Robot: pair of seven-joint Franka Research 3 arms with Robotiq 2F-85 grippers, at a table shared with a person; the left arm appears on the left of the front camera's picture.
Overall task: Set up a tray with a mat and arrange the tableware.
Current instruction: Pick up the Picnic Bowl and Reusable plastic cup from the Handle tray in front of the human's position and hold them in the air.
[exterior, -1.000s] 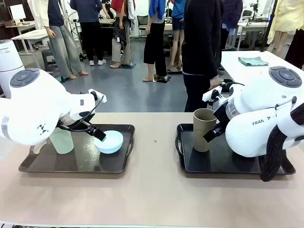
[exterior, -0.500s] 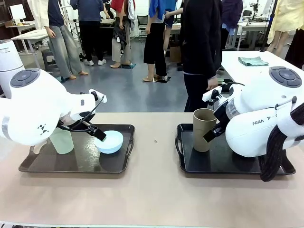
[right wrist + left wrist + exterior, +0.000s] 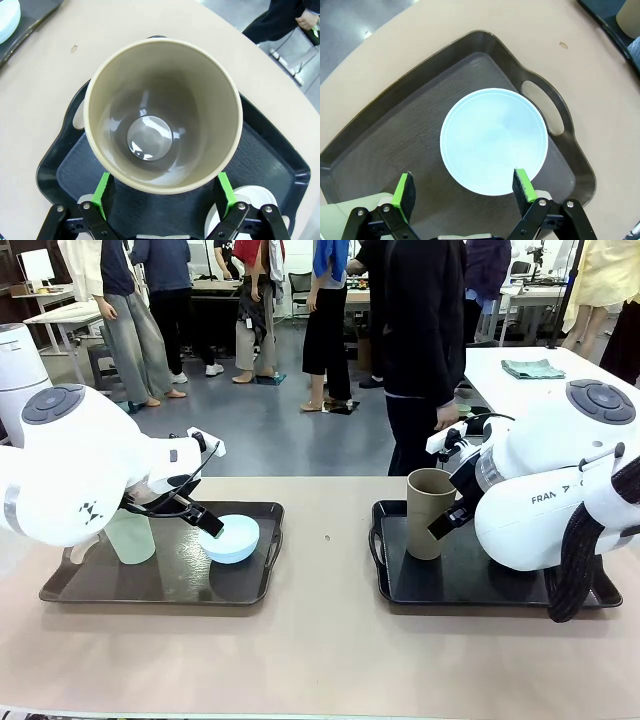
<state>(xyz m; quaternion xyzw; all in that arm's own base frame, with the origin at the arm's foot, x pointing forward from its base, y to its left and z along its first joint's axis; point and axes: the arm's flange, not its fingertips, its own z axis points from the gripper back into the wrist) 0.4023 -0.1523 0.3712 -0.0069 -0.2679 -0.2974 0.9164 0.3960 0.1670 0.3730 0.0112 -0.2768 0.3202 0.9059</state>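
Note:
Two dark trays have textured floors. On the left tray (image 3: 255,592) stand a pale green cup (image 3: 130,536) and a light blue bowl (image 3: 232,538). My left gripper (image 3: 206,523) hovers open over the bowl. In the left wrist view the bowl (image 3: 494,140) lies on the tray floor, its near rim between the left gripper's (image 3: 464,187) green pads. On the right tray (image 3: 400,592) stands the brown-tan cup (image 3: 430,512). My right gripper (image 3: 446,522) is open beside it. From the right wrist, the cup (image 3: 162,120) stands upright between the right gripper's (image 3: 164,194) pads. A white bowl (image 3: 252,197) peeks out behind.
A person in black (image 3: 425,340) stands beyond the far table edge behind the right tray. Bare tan tabletop (image 3: 325,640) lies between and in front of the trays. A white table (image 3: 520,370) with a folded green cloth stands far right.
Neither arm nor any tableware has moved. People in the background have shifted a little.

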